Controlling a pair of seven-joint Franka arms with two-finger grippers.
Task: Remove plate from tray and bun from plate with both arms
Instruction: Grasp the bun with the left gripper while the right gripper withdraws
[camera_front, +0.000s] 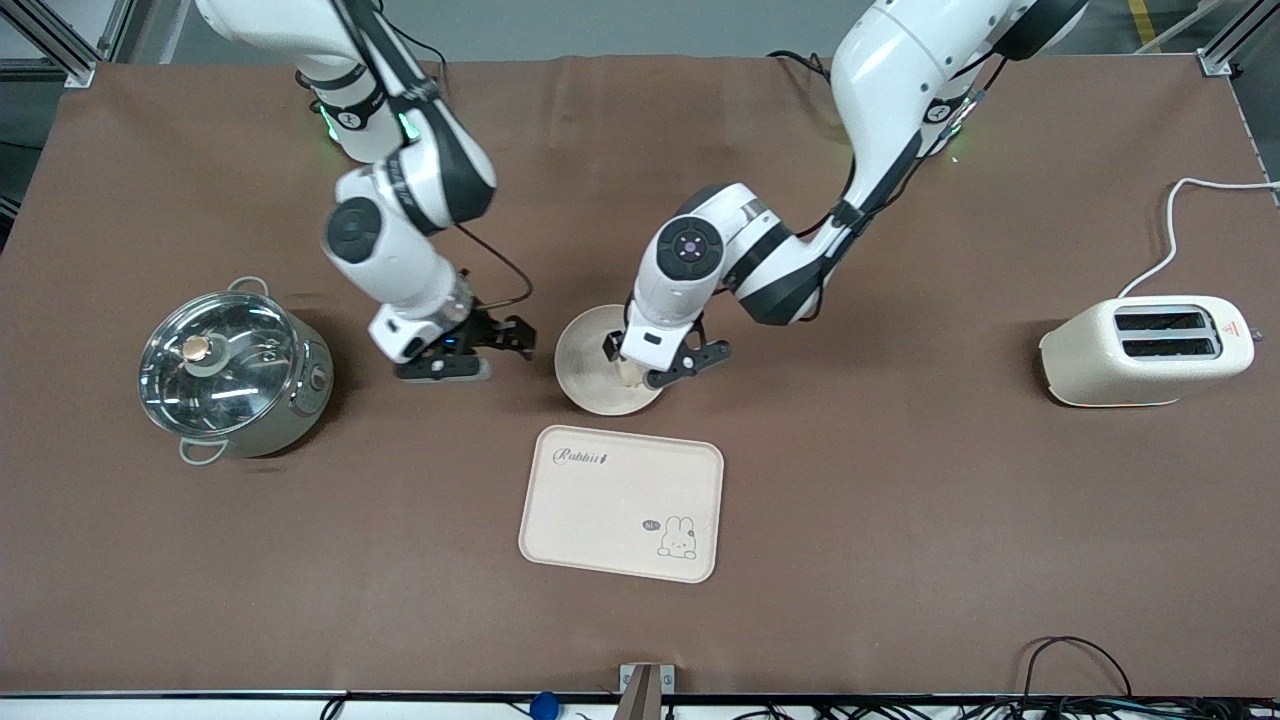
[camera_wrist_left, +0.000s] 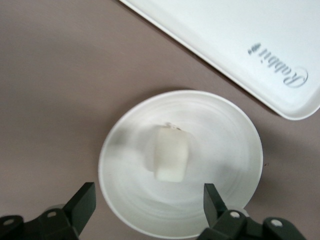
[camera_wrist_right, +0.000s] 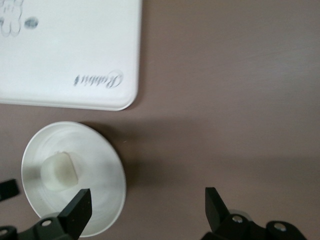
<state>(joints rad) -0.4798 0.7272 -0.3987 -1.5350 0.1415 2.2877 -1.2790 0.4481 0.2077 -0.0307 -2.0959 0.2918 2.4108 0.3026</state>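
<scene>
The round cream plate (camera_front: 588, 345) lies on the brown table, a little farther from the front camera than the tray. The pale bun (camera_front: 630, 373) sits in it. My left gripper (camera_front: 662, 366) hangs open just over the plate, holding nothing. In the left wrist view the bun (camera_wrist_left: 171, 159) lies in the middle of the plate (camera_wrist_left: 225, 150), ahead of the open left gripper (camera_wrist_left: 147, 205). My right gripper (camera_front: 478, 350) is open and empty, well above bare table beside the plate, toward the right arm's end. The right wrist view shows the right gripper (camera_wrist_right: 145, 205), the plate (camera_wrist_right: 100, 165) and the bun (camera_wrist_right: 59, 171).
A rectangular cream tray (camera_front: 622, 500) with a rabbit drawing lies nearer the front camera than the plate; it also shows in the left wrist view (camera_wrist_left: 225, 35) and the right wrist view (camera_wrist_right: 65, 55). A steel pot with a glass lid (camera_front: 232, 372) stands toward the right arm's end. A cream toaster (camera_front: 1150, 350) stands toward the left arm's end.
</scene>
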